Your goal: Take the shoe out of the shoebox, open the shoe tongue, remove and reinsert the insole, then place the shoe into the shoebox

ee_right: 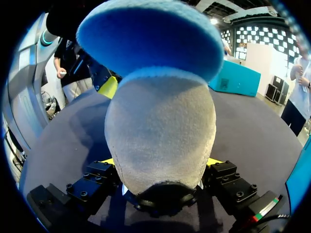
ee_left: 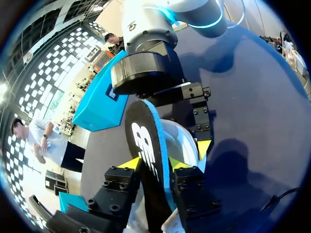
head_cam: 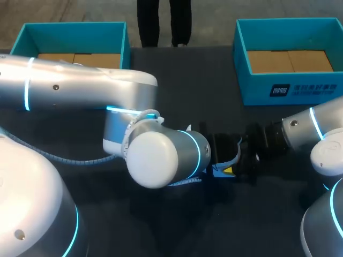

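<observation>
- The shoe [ee_right: 160,126] is already out of the box. In the head view it stands on the dark tabletop [head_cam: 182,80] right of the middle of the frame, between my two arms.
- The fingers of the right gripper [ee_right: 160,164] are closed on the grey heel of the shoe, one finger on each side, and hold it in place.
- The fingers of the left gripper [ee_left: 153,165] are closed on the insole [ee_left: 144,136]. The insole stands up on its edge over the shoe opening, black on one face and blue on the other.
- I judge that we are in the insole step. I cannot tell from this moment alone whether the insole is going out or going back in.
- What is left, as I judge: to seat the insole flat in the shoe, then to put the shoe into the box.
- The left shoebox [head_cam: 75,25], at the upper left of the head view, shows only a brown cardboard bottom [head_cam: 80,58].
- The right shoebox [head_cam: 289,88], at the upper right, is the same, with no shoe in it.
</observation>
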Controlling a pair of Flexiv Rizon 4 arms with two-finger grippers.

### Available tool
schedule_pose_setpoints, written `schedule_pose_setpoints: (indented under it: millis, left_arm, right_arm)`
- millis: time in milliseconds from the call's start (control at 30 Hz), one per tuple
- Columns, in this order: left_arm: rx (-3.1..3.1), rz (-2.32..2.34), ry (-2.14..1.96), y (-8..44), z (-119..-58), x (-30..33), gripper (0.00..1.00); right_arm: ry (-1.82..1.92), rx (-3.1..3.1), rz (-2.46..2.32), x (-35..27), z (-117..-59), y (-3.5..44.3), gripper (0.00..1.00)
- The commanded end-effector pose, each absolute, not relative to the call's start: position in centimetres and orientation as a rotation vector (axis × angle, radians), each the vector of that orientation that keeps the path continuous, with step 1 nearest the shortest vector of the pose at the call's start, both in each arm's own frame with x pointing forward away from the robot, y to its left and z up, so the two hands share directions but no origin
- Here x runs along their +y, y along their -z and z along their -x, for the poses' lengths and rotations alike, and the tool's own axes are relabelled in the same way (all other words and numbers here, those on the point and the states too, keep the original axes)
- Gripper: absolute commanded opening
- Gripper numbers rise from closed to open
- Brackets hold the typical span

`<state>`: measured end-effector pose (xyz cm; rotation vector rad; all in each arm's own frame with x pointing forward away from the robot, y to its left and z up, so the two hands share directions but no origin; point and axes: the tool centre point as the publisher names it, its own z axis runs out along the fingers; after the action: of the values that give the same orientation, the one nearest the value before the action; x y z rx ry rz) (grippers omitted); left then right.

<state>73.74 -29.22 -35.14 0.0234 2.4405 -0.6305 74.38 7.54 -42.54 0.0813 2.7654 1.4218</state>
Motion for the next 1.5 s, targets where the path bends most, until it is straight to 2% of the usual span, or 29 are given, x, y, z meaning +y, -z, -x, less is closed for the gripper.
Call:
schedule_pose_setpoints:
  millis: [33,67,200,267,667,1500]
  left_arm:
    - [2.446,-0.027,0.623,35.8,-73.9,-29.4,0.25]
    - [2.448,-0.027,0.623,35.8,-73.9,-29.4,0.20]
    - [2.452,-0.030,0.626,35.9,-73.9,-29.3,0.12]
    - [2.455,-0.031,0.629,35.9,-73.9,-29.2,0.00]
    - [2.489,-0.050,0.708,33.7,-73.2,-29.1,0.00]
    - [2.569,-0.173,0.892,24.3,-73.4,-32.5,0.00]
  right_arm:
    - [-1.414,2.769,-0.083,7.7,-74.4,42.6,0.00]
    - [-1.414,2.769,-0.083,7.7,-74.4,42.6,0.00]
    - [-1.414,2.769,-0.083,7.7,-74.4,42.6,0.00]
    - [-1.414,2.769,-0.083,7.7,-74.4,42.6,0.00]
    - [-1.414,2.769,-0.083,7.7,-74.4,42.6,0.00]
    - [-1.414,2.769,-0.083,7.7,-74.4,42.6,0.00]
